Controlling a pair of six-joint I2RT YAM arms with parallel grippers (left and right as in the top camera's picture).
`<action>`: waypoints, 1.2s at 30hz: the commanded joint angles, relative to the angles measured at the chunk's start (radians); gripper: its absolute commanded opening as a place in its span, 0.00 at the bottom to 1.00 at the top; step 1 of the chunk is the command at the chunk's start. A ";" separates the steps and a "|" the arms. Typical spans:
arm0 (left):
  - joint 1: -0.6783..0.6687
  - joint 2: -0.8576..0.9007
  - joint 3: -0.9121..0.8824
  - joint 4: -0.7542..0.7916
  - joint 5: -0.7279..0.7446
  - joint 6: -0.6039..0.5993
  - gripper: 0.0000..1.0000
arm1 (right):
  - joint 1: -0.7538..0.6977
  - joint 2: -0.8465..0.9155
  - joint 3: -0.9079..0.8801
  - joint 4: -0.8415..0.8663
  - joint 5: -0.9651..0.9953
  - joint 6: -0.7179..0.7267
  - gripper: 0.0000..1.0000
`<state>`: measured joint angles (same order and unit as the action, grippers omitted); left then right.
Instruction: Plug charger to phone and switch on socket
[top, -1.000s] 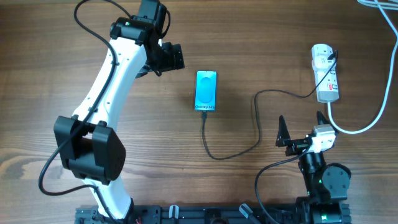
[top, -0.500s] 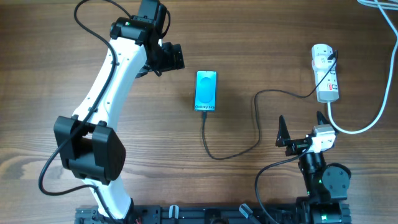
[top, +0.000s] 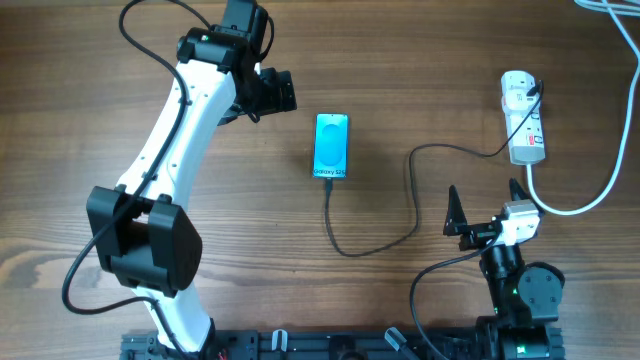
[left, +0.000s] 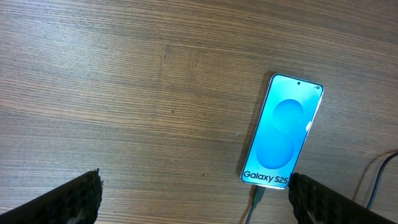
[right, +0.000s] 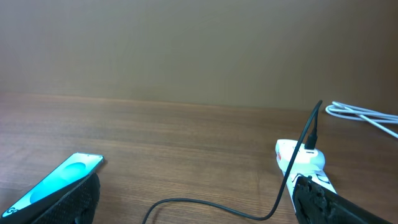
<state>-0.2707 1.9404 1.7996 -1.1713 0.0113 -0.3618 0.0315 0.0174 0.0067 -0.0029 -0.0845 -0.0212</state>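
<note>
With the charger (top: 413, 190) tip meeting the bottom edge of the phone (top: 331, 146), the socket (top: 524, 118) lay well right of the phone, long axis pointing away from the robot, just beyond the wide-open, empty right gripper (top: 483, 195), far from the equally open left gripper (top: 285, 92).

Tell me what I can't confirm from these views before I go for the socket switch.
- Socket switch position: too small overhead; in right wrist view a finger covers most of the strip.
</note>
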 joint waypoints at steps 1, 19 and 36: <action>-0.014 -0.019 -0.002 -0.019 -0.031 -0.010 1.00 | 0.004 -0.014 0.000 0.003 0.010 -0.003 1.00; -0.007 -0.539 -0.529 0.237 -0.114 0.021 1.00 | 0.004 -0.014 0.000 0.003 0.010 -0.003 1.00; 0.234 -1.130 -1.211 0.716 0.101 0.161 1.00 | 0.004 -0.014 0.000 0.003 0.010 -0.002 1.00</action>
<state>-0.0914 0.9077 0.6956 -0.5205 0.0334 -0.2447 0.0315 0.0147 0.0067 -0.0021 -0.0845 -0.0212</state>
